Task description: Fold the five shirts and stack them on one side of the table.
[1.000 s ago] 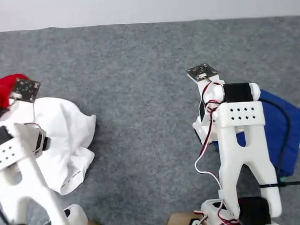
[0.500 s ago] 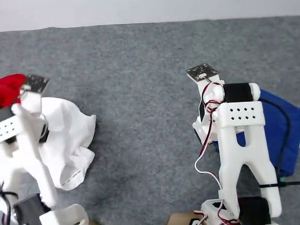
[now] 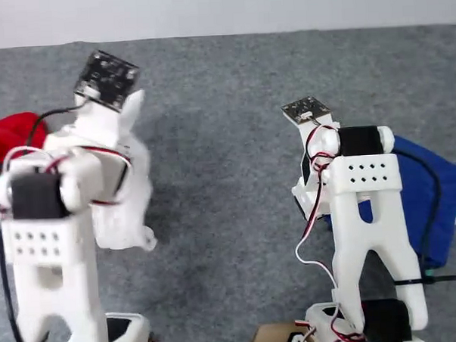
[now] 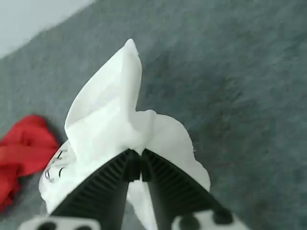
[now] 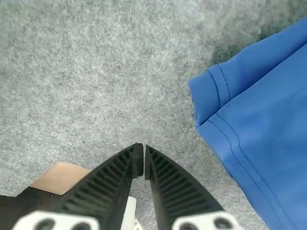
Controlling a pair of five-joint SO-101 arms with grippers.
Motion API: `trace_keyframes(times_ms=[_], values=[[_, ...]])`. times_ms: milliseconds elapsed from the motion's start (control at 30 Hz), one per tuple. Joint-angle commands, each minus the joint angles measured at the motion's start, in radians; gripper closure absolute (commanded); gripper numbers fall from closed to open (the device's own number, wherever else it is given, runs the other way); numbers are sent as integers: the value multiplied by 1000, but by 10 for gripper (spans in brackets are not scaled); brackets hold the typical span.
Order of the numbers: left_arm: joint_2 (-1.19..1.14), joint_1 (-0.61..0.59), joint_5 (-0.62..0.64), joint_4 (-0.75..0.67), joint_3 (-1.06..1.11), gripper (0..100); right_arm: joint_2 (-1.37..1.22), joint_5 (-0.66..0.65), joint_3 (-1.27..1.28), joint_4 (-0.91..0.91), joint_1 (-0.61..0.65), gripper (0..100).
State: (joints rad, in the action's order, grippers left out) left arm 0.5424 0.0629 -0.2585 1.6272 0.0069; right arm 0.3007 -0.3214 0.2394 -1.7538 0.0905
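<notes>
My left gripper (image 4: 135, 163) is shut on a bunched white shirt (image 4: 120, 110), which hangs from it above the grey table. In the high view the white shirt (image 3: 132, 221) drapes beneath the raised left arm at the table's left. A crumpled red shirt (image 3: 11, 135) lies at the far left edge, and the left wrist view has the red shirt (image 4: 24, 148) beside the white one. My right gripper (image 5: 143, 155) is shut with nothing in it, just above the table. A flat blue shirt (image 5: 259, 143) lies close beside it; from above, the blue shirt (image 3: 434, 200) is at the right edge.
The grey felt table (image 3: 209, 81) has open room through its middle and back. A pale wall strip (image 3: 221, 12) runs along the far edge. A brown board (image 3: 273, 339) sits by the right arm's base at the front.
The left arm has swung up and toward the table's middle, lifting the white shirt off the surface. The right arm and the blue shirt have not moved.
</notes>
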Motion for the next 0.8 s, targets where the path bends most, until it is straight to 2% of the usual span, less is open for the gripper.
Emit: trace_keyframes(times_ms=[0,167,367,533,633,767], values=[[55,118,87,17,-58,996,45,3,-3,-42,5,989],[21,135,94,18,67,980,45,3,-6,-42,5,989],[23,133,31,29,174,806,44,-12,-8,-42,5,987],[84,130,-41,41,148,801,45,-51,-8,-42,5,988],[95,61,-81,63,145,802,45,-63,-8,-42,4,989],[91,-137,-215,87,191,805,45,-63,-8,-42,4,989]])
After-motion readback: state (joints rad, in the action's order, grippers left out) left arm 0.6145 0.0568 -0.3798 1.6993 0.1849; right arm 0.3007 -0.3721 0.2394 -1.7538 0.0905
